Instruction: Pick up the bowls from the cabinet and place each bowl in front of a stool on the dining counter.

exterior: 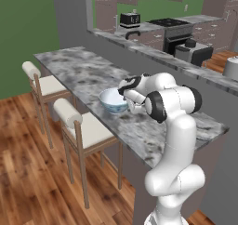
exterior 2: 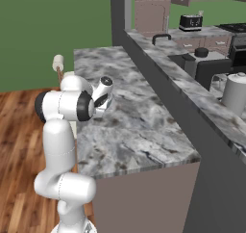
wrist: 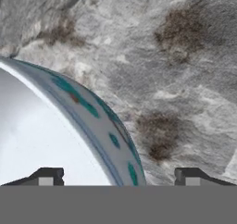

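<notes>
Round white porcelain bowl with blue-green pattern rests on grey marbled worktop. Pincer, released, straddles its rim; lifting carelessly could snag and tip it.

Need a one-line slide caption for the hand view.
Open gripper straddles the patterned bowl rim above the marbled dining counter.
</notes>
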You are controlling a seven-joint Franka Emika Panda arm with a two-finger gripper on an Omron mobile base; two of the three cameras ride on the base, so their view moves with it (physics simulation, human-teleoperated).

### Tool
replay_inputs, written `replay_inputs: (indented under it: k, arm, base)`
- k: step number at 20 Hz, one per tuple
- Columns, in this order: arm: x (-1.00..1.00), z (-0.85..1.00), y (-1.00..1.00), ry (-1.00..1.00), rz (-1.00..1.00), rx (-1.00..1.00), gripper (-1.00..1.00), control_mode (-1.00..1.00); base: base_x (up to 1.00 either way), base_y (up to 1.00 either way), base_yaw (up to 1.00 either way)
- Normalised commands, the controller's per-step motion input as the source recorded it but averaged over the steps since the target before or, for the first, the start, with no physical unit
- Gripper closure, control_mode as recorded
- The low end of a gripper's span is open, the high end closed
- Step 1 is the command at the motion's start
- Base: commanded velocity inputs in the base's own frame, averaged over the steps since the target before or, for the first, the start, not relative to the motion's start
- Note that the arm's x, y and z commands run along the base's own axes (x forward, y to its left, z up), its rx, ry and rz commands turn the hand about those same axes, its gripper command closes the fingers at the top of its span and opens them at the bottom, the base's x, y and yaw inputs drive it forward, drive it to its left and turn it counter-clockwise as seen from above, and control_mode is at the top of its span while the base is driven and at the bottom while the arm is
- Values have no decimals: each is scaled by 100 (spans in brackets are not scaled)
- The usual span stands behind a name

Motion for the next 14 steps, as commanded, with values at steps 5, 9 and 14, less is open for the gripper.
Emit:
replay_inputs:
  k: [5, 9, 14]
  arm:
    - [2, 89, -19, -13, 11, -1, -100, -100]
    - [-32, 100, -28, -17, 16, -8, -100, -100]
    - [-62, 100, -36, -7, 16, -19, -100, -100]
  base:
    - [0, 0, 0]
    - [0, 0, 0]
    - [0, 0, 0]
